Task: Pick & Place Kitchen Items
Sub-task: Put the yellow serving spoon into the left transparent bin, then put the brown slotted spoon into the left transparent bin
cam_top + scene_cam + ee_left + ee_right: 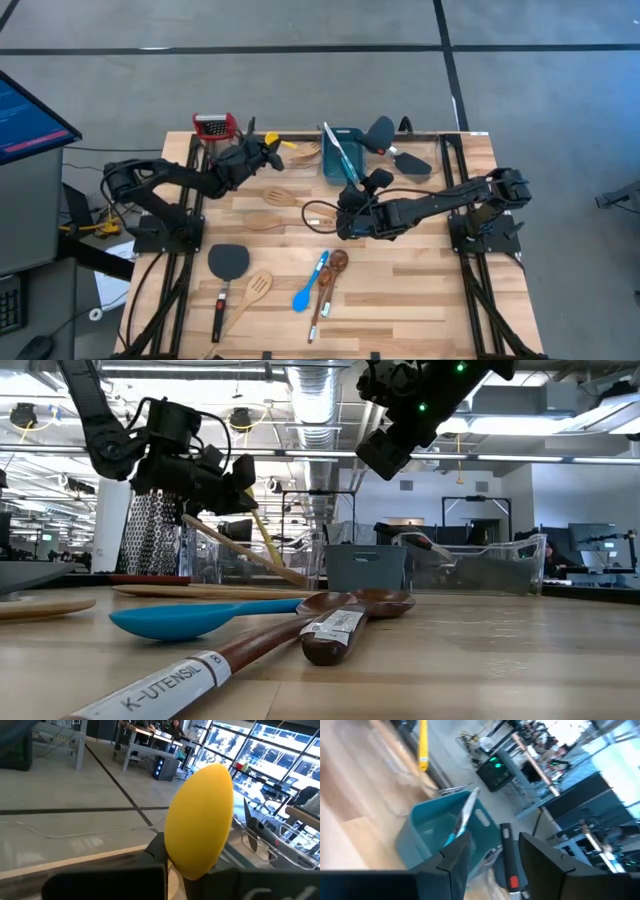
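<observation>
My left tool is clamped on the yellow spoon, lifted off the worktop. My right tool, fingers apart (nothing between them), hangs just beside the teal tub.

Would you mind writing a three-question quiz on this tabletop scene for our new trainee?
1. True or false: the left gripper is shut on the yellow spoon.
2. Where does the blue spoon lie? A) inside the teal tub B) flat on the table beside the dark-brown wooden spoon C) in the right gripper
3. Fill in: the right gripper hangs above the table with its jaws ____ and nothing between them.

Key: 1 true; 2 B; 3 open
</observation>
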Motion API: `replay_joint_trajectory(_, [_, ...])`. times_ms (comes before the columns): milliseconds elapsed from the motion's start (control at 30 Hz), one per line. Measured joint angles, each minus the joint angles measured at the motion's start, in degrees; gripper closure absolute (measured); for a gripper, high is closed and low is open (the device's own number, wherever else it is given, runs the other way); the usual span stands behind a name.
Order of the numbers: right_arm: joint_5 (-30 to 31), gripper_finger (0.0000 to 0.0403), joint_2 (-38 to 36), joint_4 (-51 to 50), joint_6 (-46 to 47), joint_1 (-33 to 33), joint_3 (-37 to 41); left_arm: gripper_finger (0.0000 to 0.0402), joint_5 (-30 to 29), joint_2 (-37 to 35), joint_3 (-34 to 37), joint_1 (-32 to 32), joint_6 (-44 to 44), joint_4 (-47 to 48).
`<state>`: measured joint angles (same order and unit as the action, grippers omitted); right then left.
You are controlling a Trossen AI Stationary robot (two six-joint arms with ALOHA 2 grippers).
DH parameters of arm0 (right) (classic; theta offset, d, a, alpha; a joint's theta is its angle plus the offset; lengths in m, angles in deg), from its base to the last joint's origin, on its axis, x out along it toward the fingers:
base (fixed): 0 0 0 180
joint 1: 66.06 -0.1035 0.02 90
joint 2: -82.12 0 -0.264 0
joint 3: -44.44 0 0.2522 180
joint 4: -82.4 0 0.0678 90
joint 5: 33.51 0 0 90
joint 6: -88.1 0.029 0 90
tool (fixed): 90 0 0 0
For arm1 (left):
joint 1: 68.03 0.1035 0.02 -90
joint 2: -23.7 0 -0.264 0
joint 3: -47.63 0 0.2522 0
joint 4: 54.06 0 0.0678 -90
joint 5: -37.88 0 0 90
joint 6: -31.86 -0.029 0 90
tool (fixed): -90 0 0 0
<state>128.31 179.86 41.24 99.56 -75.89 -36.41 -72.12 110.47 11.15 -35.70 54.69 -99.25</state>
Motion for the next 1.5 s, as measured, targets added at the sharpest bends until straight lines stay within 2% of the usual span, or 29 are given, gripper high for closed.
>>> replay_joint_trajectory(167, [-2.95, 0.0244, 0.02, 0.0, -0.02, -0.02, 0.0, 0.0389, -0.02, 0.03, 0.0, -0.22, 0.13, 0.02])
replay_joint_trajectory(633, [-3.04, 0.0244, 0.02, -0.73, 0.02, -0.04, 0.0, 0.0303, -0.05, -0.01, 0.0, -0.22, 1.19, 1.42])
replay_joint_trajectory(767, [-3.04, 0.0244, 0.02, -0.9, 0.04, -0.04, 0.0, 0.0292, 1.49, -0.15, 0.0, -0.22, 2.39, 1.03])
replay_joint_trajectory(900, [-3.04, 0.0244, 0.02, -0.9, 0.04, -0.07, 0.0, 0.0299, 3.24, -0.15, -0.02, -0.22, 2.45, 0.02])
replay_joint_trajectory(1033, [-3.04, 0.0244, 0.02, -0.9, 0.03, -0.28, 0.0, 0.0317, 9.18, -0.15, -0.02, -0.32, 2.3, -3.56])
replay_joint_trajectory(1133, [-3.04, 0.0244, 0.02, -0.9, -1.17, -0.35, 0.0, 0.034, 13.43, -0.15, -0.02, -1.63, -0.17, -6.33])
replay_joint_trajectory(1267, [-3.04, 0.0247, 0.02, -0.9, -1.31, -0.35, 0.0, 0.0383, 14.41, -2.31, -0.04, -5.39, -6.88, -6.82])
replay_joint_trajectory(1433, [-4.78, 0.0277, 0.02, -0.87, -1.53, -0.99, 0.0, 0.0397, 14.66, -8.14, -0.04, -10.63, -12.64, -5.56])
replay_joint_trajectory(1500, [-6.06, 0.0299, 0.02, -0.87, -2.41, -1.11, -0.01, 0.0397, 16.89, -11.37, -0.04, -12.56, -13.8, -2.18])
